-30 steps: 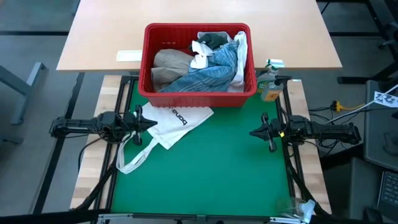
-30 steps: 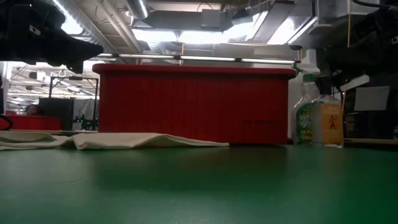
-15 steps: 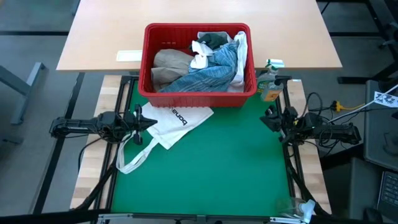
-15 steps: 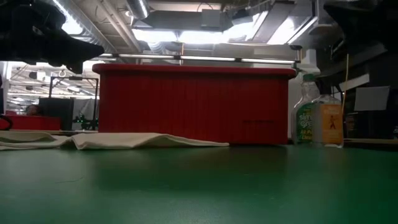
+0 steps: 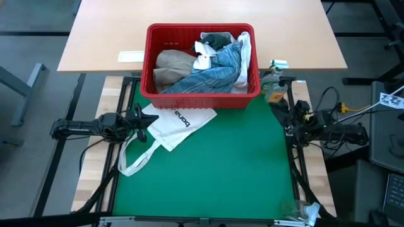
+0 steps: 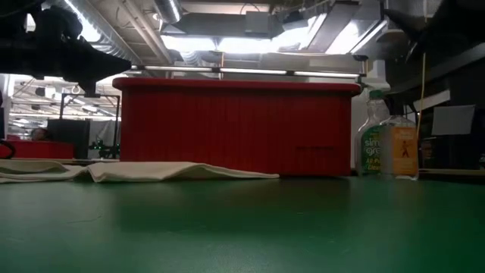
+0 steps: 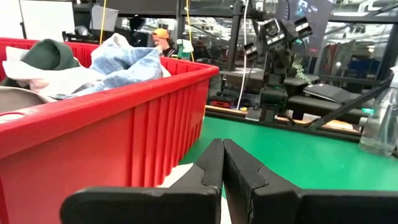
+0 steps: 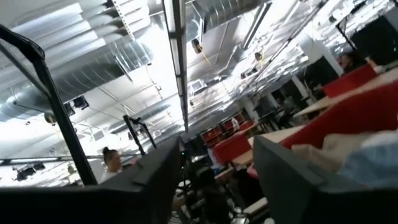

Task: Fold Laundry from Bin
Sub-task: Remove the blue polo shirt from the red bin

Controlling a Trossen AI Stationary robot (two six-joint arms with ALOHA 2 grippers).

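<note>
Nearest me the green mat (image 5: 214,164) lies bare. On my left, the left gripper (image 5: 142,120) hovers well above the mat with its fingers (image 7: 214,165) pressed together, holding nothing, its tip over the left edge of the white tote bag (image 5: 173,125) that lies flat just in front of the basket. On my right, the right gripper (image 5: 276,108) sits at the mat's right edge, tilted upward, its fingers (image 8: 155,180) spread wide with nothing between them. It is just beside the spray bottle (image 5: 274,82) and off the basket's right front corner.

Farther back stands the red basket (image 5: 201,99), between the two arms and beyond both. The laundry (image 5: 205,66) is piled inside it: a blue-striped cloth across the middle, a tan piece on the left, dark green and white pieces toward the far right. Neither gripper touches any of it.
</note>
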